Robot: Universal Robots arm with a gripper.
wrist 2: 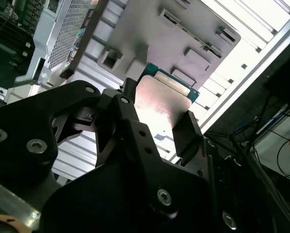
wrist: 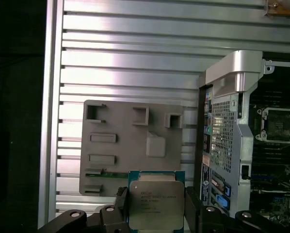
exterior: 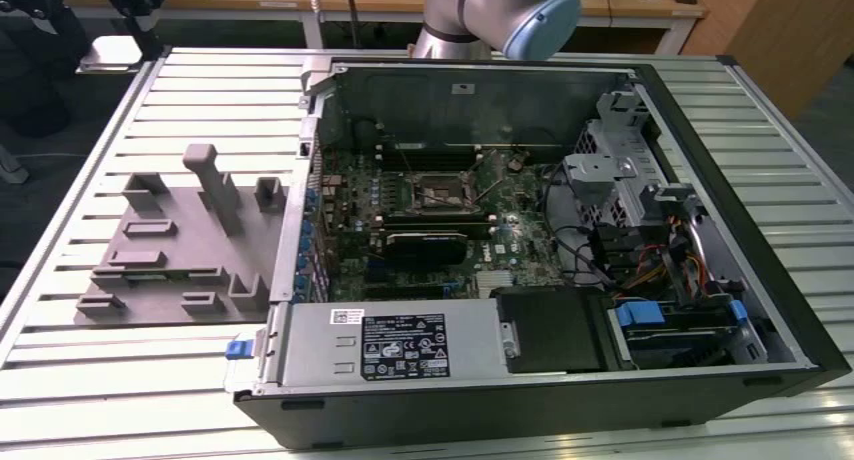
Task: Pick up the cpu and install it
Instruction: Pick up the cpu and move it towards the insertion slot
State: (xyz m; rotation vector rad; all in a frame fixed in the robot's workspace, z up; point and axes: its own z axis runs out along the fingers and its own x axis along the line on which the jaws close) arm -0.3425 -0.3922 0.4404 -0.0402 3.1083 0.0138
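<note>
Print shows in two places: a black-and-white label [exterior: 418, 345] and a small white sticker [exterior: 348, 316] on the power supply [exterior: 310, 365] in the exterior view, and faint lines on the cpu [wrist: 156, 204] in the first wrist view. None can be made out.

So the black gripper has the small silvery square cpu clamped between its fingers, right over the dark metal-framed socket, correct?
Not over the socket. In the first wrist view the gripper clamps the cpu in front of the grey plastic tray on the slatted table; the dark metal-framed socket lies apart, inside the computer case.
</note>
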